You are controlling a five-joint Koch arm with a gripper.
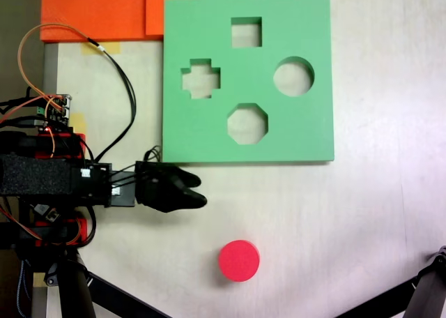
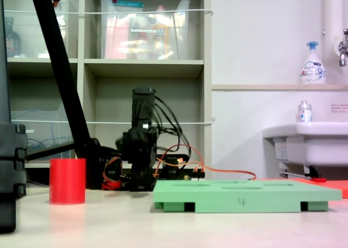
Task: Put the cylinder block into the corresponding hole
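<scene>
On table below green board [image 1: 247,130]: red cyl. block [image 1: 239,260], flat round top; jaws [image 1: 202,192] nearly closed, empty.

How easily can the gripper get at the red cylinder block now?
Probably yes: the cylinder block stands alone on the bare table, apart from the green board, with nothing between it and the gripper.

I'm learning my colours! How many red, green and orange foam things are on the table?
Red: 1, the cylinder block.
Green: 1, the board with four cutouts.
Orange: 2, overlapping sheets, one and another, at the top edge of the overhead-looking fixed view.
Total: 4
</scene>
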